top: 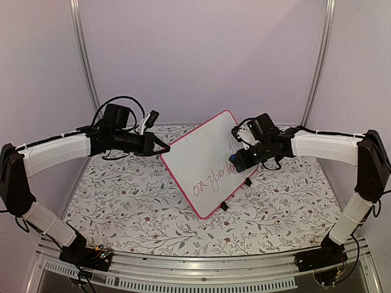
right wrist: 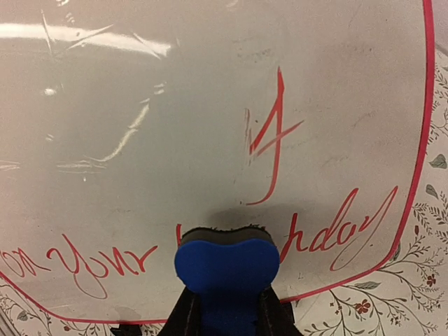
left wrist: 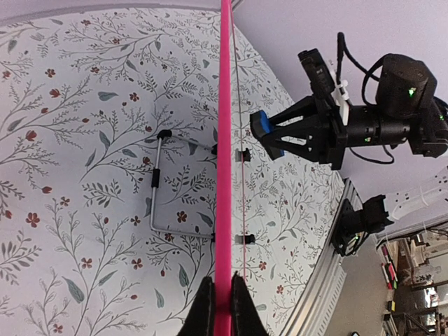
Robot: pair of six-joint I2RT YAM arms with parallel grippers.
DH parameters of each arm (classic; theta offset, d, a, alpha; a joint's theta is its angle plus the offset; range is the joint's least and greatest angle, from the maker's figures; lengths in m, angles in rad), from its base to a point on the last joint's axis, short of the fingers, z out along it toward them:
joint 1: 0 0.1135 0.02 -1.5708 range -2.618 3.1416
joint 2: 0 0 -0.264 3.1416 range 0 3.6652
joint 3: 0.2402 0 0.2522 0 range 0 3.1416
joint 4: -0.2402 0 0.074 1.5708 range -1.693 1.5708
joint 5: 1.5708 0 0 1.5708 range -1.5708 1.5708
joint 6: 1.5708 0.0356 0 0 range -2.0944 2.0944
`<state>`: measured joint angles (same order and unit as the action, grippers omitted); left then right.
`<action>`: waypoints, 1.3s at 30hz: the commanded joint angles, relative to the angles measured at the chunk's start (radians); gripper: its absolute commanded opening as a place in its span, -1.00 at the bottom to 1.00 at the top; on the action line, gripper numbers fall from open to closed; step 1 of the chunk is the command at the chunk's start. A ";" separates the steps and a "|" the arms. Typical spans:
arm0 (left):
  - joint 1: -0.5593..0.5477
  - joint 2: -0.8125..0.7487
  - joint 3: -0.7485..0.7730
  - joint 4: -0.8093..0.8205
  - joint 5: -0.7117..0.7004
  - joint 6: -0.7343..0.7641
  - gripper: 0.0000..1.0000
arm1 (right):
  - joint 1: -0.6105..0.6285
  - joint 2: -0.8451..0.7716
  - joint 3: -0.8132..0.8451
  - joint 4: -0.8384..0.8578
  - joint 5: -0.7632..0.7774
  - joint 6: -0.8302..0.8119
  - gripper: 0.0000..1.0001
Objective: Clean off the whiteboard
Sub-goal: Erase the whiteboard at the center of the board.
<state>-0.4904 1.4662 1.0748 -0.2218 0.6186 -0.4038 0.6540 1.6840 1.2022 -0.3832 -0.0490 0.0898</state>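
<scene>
I have the small rectangular whiteboard with the rounded pink-red frame (top: 201,152) pinched by its left edge in the left gripper (top: 165,148). The jaws are clenched on the frame, and in the left wrist view the board shows as one thin pink line running straight out from between them. It stands up off the floral-patterned table (top: 134,207), turned on a corner with its face towards the right arm. I judge that this grip braces the board so that a wipe pushes against something firm. Whether its lowest corner rests on the table I cannot tell.

Behind the whiteboard hangs its thin metal wire stand (left wrist: 155,192), folded out and not needed while the gripper does the holding.

The right gripper (top: 238,160) is at the board's right side, its jaws closed on a small blue eraser block (right wrist: 225,262) whose dark felt side faces the board. The felt is a little way off the surface, low on the board.

The line of red handwriting (right wrist: 105,262) runs on both sides of the eraser, and a red mark like a 4 (right wrist: 269,147) is above it, so most of the wiping is not yet done.
</scene>
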 commanded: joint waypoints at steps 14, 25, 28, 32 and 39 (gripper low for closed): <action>0.000 -0.036 -0.007 0.025 0.030 0.040 -1.00 | -0.020 0.134 0.350 -0.067 0.085 -0.034 -1.00; 0.001 -0.030 -0.006 0.026 0.038 0.038 -1.00 | -0.062 0.189 0.272 -0.028 -0.048 -0.047 -1.00; 0.002 -0.029 -0.006 0.026 0.040 0.038 -1.00 | -0.061 0.174 0.211 -0.016 -0.052 -0.042 -1.00; 0.001 -0.026 -0.006 0.026 0.044 0.036 -1.00 | -0.062 0.142 0.125 0.006 -0.056 -0.031 -1.00; 0.002 -0.026 -0.007 0.028 0.042 0.037 -1.00 | -0.062 0.091 0.004 0.036 -0.083 -0.010 -1.00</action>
<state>-0.4862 1.4651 1.0721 -0.2249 0.6155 -0.4118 0.5922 1.7790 1.2766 -0.2993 -0.0933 0.0639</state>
